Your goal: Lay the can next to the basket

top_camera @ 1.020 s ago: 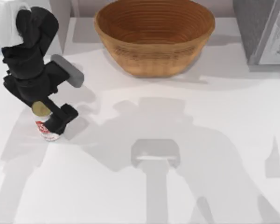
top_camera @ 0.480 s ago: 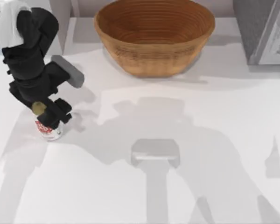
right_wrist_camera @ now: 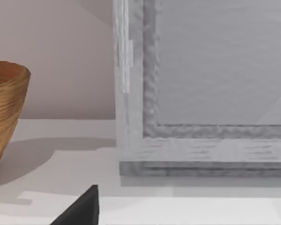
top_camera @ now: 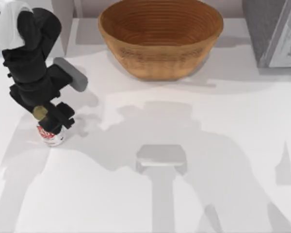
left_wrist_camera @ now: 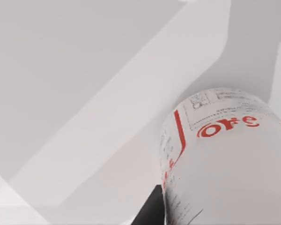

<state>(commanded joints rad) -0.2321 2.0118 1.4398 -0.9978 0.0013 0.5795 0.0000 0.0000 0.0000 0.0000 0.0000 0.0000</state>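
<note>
White can (top_camera: 51,136) gripped by left end effector (top_camera: 52,122).

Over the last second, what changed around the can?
The left gripper closed in around the can at the table's left side: the finger that stuck out toward the right a second ago has drawn in against the can. The can stayed in about the same spot and stands upright on the table. The basket at the back stayed put.
</note>
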